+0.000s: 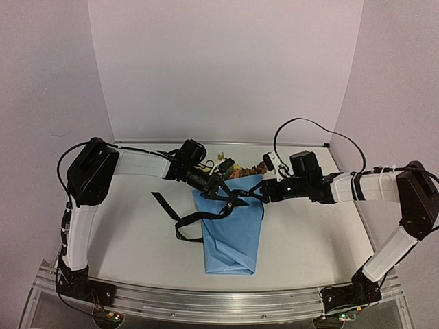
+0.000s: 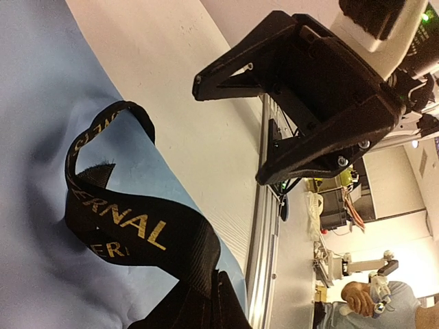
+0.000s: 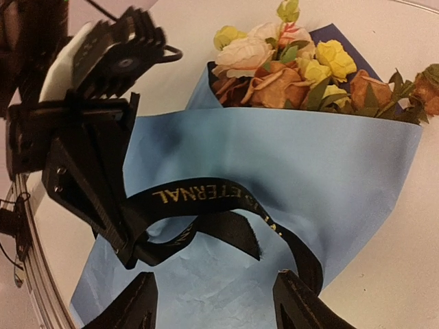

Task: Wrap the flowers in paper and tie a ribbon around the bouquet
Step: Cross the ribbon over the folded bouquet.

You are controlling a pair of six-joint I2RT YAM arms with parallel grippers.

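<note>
At the left arm: it reaches in from the left with the forearm low over the wrap. The left gripper (image 3: 127,248) is pressed together, pinching the ribbon.
Long narrow black ribbon (image 1: 180,223) with pale gold lettering: it loops across the waist of the wrap, and its tails trail left onto the white table (image 1: 130,253). It looks light, limp and probably slick, so I'd take it flat across its width, close to the loop.
Cone-shaped bouquet (image 1: 232,233): it lies mid-table, with the wide rim away from the arm bases.
Thin light-blue paper (image 3: 295,157): it creases and likely tears easily, so hold it lightly at the waist.
Yellow, pale pink and rust-orange flowers (image 3: 288,65): they show above the rim. They are fragile and best left untouched.
Right arm: it stretches in from the right, level with the waist. The right gripper (image 2: 231,130) has its fingers spread with nothing between them, near the loop.
</note>
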